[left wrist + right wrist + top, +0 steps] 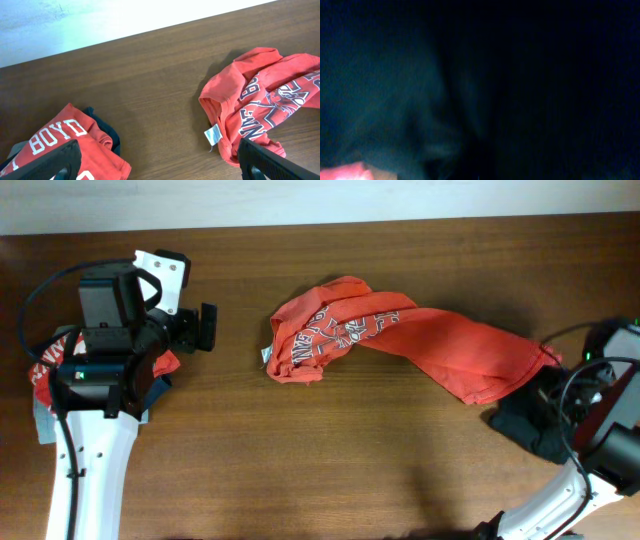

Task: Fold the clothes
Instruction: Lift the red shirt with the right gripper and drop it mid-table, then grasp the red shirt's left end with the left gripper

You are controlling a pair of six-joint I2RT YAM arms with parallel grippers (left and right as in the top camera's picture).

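A crumpled red tee with white and navy print lies mid-table and stretches right; the left wrist view shows its printed end and white label. My left gripper hangs wide open left of it, holding nothing. Under the left arm lies a pile: a red "BOYD" tee, a dark piece and a pale grey-blue piece. At the right, my right arm is down on a dark garment. That dark cloth fills the right wrist view and hides the fingers.
The brown wooden table meets a white wall along its far edge. The red tee's right end reaches the dark garment. Black cables loop beside the right arm.
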